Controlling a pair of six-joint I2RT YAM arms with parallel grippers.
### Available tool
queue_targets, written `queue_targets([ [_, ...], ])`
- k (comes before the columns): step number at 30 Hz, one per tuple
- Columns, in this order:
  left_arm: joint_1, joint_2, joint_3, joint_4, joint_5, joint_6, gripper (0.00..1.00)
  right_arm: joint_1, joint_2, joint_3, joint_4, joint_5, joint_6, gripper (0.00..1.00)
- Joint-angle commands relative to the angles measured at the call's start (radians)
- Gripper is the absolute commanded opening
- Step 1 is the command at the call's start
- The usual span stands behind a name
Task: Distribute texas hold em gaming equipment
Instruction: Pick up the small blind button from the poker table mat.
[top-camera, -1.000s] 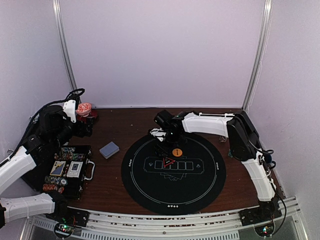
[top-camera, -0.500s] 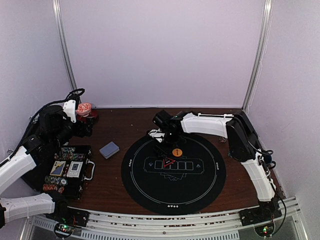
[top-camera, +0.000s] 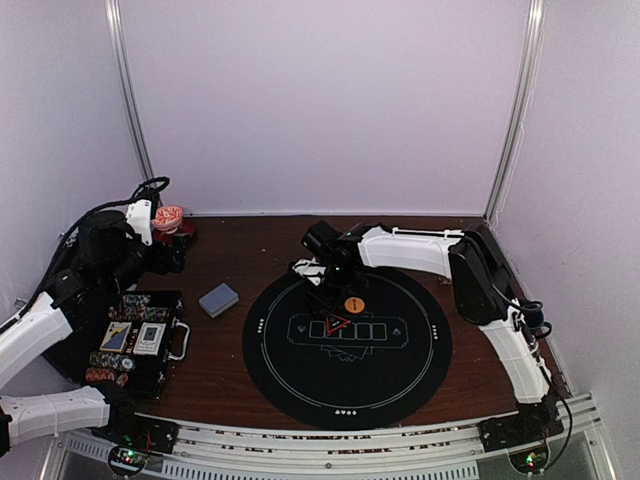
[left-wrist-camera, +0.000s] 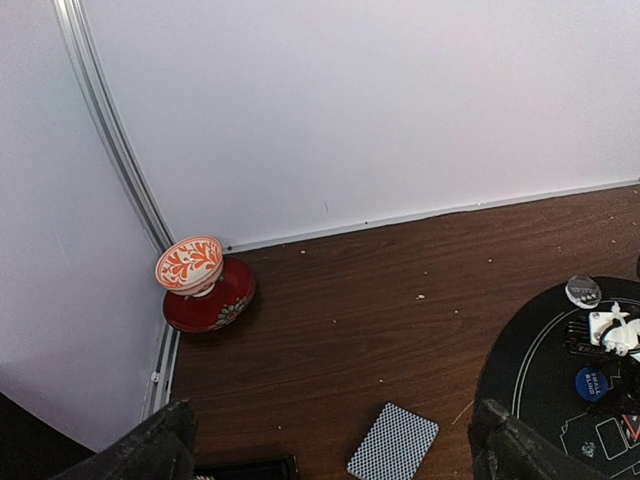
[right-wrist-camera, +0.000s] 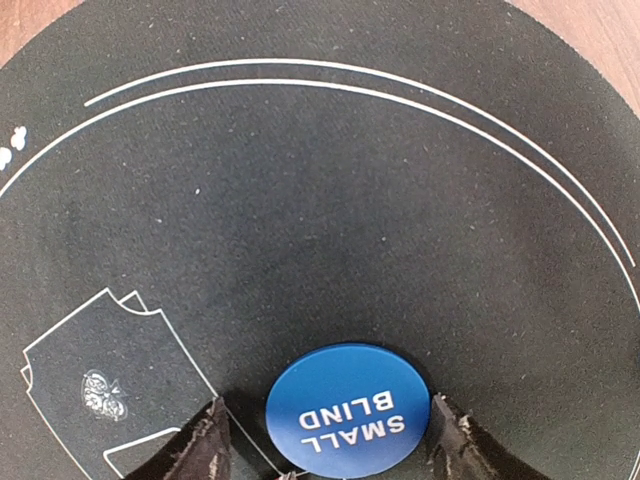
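The right arm has edged slightly left over the far side of the black mat (right-wrist-camera: 300, 180). Its right gripper (right-wrist-camera: 332, 445) sits low with jaws apart, straddling the blue button (right-wrist-camera: 347, 408), which lies flat on the mat; one finger nearly meets its rim and the other shows a gap. The orange button (top-camera: 354, 304) and red triangle marker (top-camera: 337, 323) lie nearer the mat's centre, the playing cards (top-camera: 218, 299) lie on the wood left of the mat, and the left gripper (left-wrist-camera: 335, 445) hangs spread wide, holding nothing.

Soft even light, perhaps slightly hazy
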Motion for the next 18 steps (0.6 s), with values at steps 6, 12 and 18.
queue_targets([
  [6, -0.002, -0.011, 0.022, 0.043, 0.01, 0.005, 0.98, 0.013, 0.044, 0.008, -0.008, 0.02, 0.0, 0.56],
  [12, -0.001, -0.012, 0.021, 0.043, 0.01, 0.003, 0.98, 0.013, 0.041, 0.004, -0.001, 0.029, -0.002, 0.51],
  [18, -0.001, -0.011, 0.022, 0.043, 0.011, 0.003, 0.98, 0.013, 0.031, 0.001, 0.007, 0.024, 0.002, 0.46],
])
